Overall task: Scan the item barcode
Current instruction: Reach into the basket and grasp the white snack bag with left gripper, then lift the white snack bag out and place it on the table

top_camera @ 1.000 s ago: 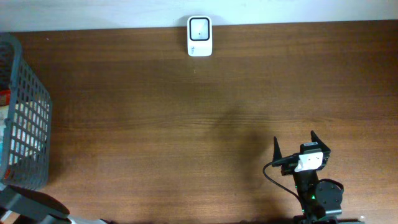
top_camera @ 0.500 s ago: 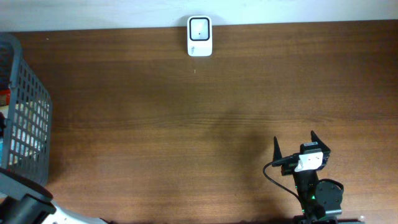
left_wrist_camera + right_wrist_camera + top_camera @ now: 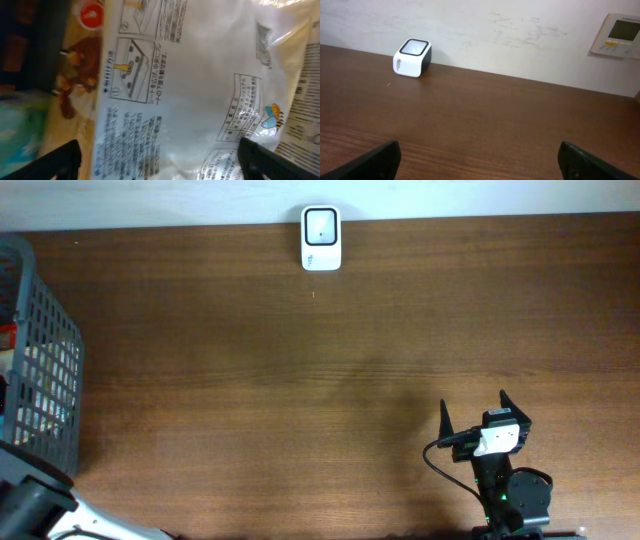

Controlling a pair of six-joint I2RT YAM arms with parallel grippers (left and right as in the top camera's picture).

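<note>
The item, a silvery-white plastic packet [image 3: 200, 85] printed with small text and diagrams, fills the left wrist view. My left gripper [image 3: 160, 161] hangs open just above it, with one dark fingertip [image 3: 57, 162] at each lower corner and the packet spanning the gap. No barcode shows on it. The white barcode scanner [image 3: 321, 238] stands at the table's far edge and also shows in the right wrist view [image 3: 412, 57]. My right gripper [image 3: 473, 404] is open and empty over the near right of the table [image 3: 482, 157].
A grey mesh basket [image 3: 45, 360] stands at the table's left edge. An orange packet [image 3: 75, 65] and a teal one [image 3: 15, 135] lie beside the item. A section of the left arm [image 3: 40, 515] shows at the bottom left. A wall panel [image 3: 620, 35] hangs behind the table.
The section of the left arm at the bottom left has shifted further left and up in the picture. The right arm and the scanner have not moved.
</note>
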